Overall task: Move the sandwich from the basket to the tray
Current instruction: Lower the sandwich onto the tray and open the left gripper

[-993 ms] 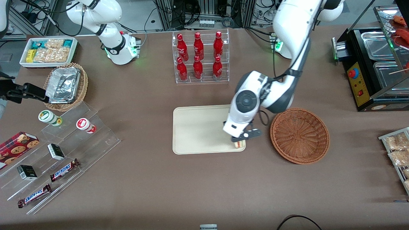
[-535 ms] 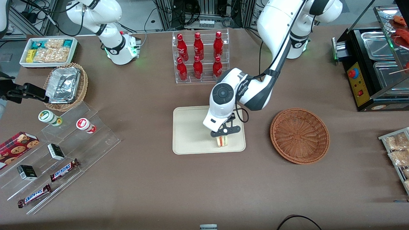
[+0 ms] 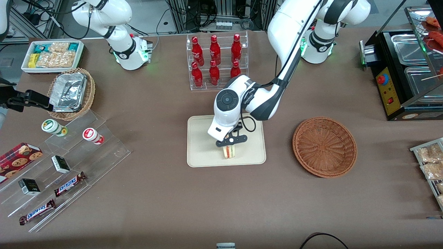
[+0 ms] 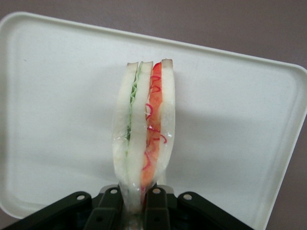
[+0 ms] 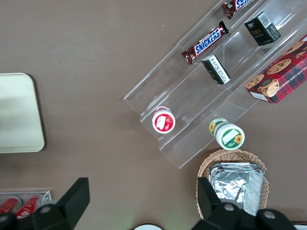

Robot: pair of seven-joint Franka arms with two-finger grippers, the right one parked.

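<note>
Pincer (image 4: pixel 135 203) cut off by frame edge in wrist view; only finger tips (image 4: pixel 111 199) visible, clamped on sandwich (image 4: pixel 144 134). Sandwich base hidden between the fingers. In front view, pincer (image 3: pixel 229 144) mostly covered by the arm's wrist housing; sandwich (image 3: pixel 228 151) only partly visible below it, contact with tray (image 3: pixel 200 138) impossible to tell. Tray corners clipped in wrist view (image 4: pixel 57 96); only one end visible in right wrist view (image 5: pixel 19 115). Part of bottle rack (image 3: pixel 216 62) masked by arm. Snack packets (image 3: pixel 431 162) at working arm's end of counter (image 3: pixel 155 193) cropped. Labels on small boxes (image 3: pixel 60 163) too small to read.
</note>
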